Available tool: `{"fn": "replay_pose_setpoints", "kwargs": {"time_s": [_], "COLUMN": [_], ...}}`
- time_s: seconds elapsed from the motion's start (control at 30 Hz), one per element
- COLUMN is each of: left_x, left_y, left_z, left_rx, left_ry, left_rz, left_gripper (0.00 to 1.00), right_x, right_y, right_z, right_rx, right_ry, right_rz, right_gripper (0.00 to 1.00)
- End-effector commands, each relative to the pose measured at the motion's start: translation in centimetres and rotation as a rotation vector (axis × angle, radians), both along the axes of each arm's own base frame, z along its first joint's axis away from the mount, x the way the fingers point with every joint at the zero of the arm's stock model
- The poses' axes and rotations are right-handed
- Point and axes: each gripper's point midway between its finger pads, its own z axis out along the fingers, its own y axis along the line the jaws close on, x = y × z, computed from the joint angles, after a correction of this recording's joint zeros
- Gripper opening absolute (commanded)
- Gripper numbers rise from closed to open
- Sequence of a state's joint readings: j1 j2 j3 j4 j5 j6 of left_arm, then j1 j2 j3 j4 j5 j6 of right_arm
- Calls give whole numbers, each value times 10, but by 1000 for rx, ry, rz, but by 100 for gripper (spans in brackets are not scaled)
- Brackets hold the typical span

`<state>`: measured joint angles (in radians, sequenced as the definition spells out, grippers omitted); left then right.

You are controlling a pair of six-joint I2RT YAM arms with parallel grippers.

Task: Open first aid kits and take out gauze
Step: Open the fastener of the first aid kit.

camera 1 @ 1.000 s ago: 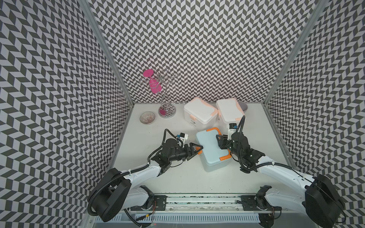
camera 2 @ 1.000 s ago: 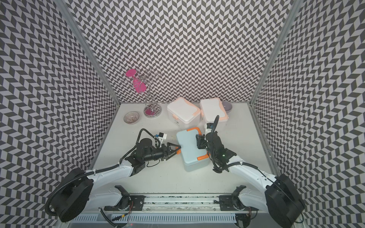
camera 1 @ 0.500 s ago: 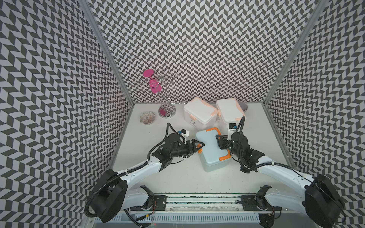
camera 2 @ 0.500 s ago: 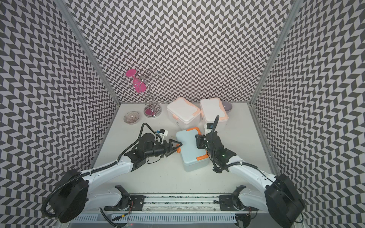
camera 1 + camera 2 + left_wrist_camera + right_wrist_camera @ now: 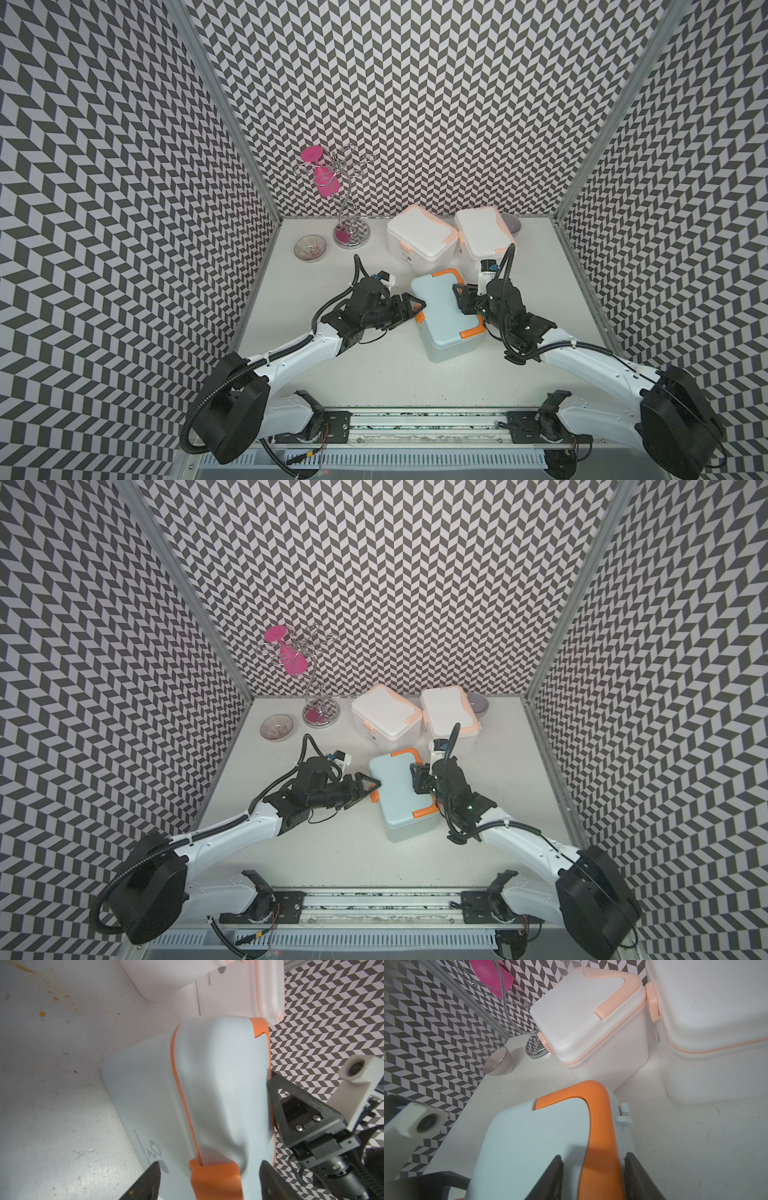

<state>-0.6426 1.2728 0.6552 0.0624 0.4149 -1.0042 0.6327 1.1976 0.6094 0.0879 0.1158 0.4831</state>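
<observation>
Opening of the pale blue kit (image 5: 446, 320) in hand, judging by the lid down and no gauze in view anywhere. Placed mid-desk, a little toward the right edge, just in front of the two white kits (image 5: 419, 239) at the far edge, both closed too. Long axis from far edge to near edge, near end slanted toward the right edge; orange latch (image 5: 216, 1180) on the long side facing the left edge, hinges and folded orange handle (image 5: 602, 1136) along the side facing the right edge. Right fingers (image 5: 551, 1180) closed across that handle, one on the lid, one outside the rim, probably steadying the case. Left fingers (image 5: 148, 1185) spread wide either side of the latch, gripping nothing. Next, likely: hook under the latch tab, flip it outward, then lift the lid toward the hinges without dragging the case. Further out, a ribbed glass bowl (image 5: 310, 248) and wire stand (image 5: 351, 232) near the far left corner
</observation>
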Motion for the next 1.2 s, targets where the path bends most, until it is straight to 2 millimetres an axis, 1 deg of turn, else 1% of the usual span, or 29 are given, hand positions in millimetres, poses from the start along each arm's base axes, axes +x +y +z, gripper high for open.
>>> {"fn": "replay_pose_setpoints", "kwargs": {"time_s": [0.0,0.2,0.37,0.6,0.67,0.77,0.8,0.87,0.97,1.0,1.07,1.17], "left_x": [4,-3,-7,-17,-18,-14,-13,-12,-12,-13,-11,-8], "left_y": [1,16,31,47,48,48,47,38,17,9,0,-9], "left_z": [5,-1,-4,-22,-18,0,7,19,27,24,21,13], "left_rx": [21,42,50,61,57,70,89,123,182,217,294,377], "left_ry": [-17,-16,-15,11,-4,-49,-68,-98,-89,-78,-62,-37], "left_rz": [-1,23,51,66,69,82,89,91,52,35,35,31], "left_gripper": [72,67,65,64,65,69,72,77,80,81,82,82], "right_x": [-56,-55,-55,-54,-55,-55,-55,-54,-54,-54,-54,-54], "right_y": [-17,-17,-18,-17,-17,-16,-17,-18,-17,-18,-18,-19], "right_z": [-98,-99,-100,-100,-100,-101,-100,-100,-101,-102,-102,-102], "right_rx": [-189,-194,-198,-197,-197,-198,-198,-200,-204,-208,-207,-208], "right_ry": [325,328,328,331,334,339,338,335,338,341,341,339], "right_rz": [73,71,66,67,70,72,70,66,65,66,64,60], "right_gripper": [47,47,47,47,47,47,47,47,47,47,47,47]}}
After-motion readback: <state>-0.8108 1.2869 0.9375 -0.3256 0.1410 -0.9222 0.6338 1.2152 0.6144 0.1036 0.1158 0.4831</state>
